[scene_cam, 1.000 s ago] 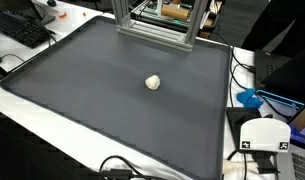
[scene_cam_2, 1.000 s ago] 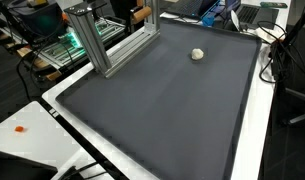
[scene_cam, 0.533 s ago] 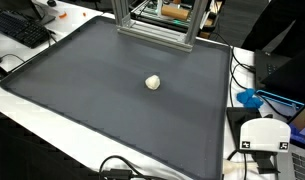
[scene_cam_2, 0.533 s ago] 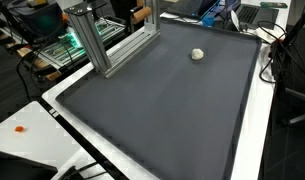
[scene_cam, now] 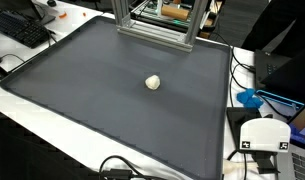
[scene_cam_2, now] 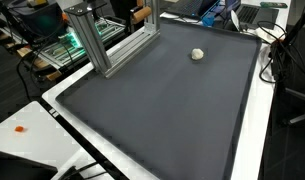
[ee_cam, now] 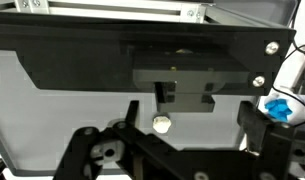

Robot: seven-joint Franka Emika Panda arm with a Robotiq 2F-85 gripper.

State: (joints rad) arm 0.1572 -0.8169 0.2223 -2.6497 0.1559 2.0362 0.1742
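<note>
White ball (scene_cam: 153,82) lies by itself on a big dark mat (scene_cam: 82,90). It sits near the middle of the mat, a bit closer to the far end where a metal frame (scene_cam: 152,25) stands. The ball is small and round, and it touches only the mat. It is well apart from the frame and from every edge of the mat.

The pincer (ee_cam: 192,135) shows only in the wrist view. Its two dark fingers (ee_cam: 260,128) stand wide apart and hold nothing. In that view the ball shows in the gap between the fingers, touching neither one. A dark, blocky part of the frame shows just past the ball.

In an exterior view the frame stands along the mat's edge, with the ball off to one side of it. Behind the frame is a metal rack with a green light and wires.

Around the mat the white table holds other stuff. A black keyboard (scene_cam: 20,28) lies past one corner. A blue thing (scene_cam: 250,98) sits just off the mat's side edge, and it shows at the edge of the wrist view too. Near it is a white box (scene_cam: 264,135) with black square marks. Black cables (scene_cam: 117,165) curl along the near edge. A tiny orange spot (scene_cam_2: 20,129) is on the white table, far from the ball.
</note>
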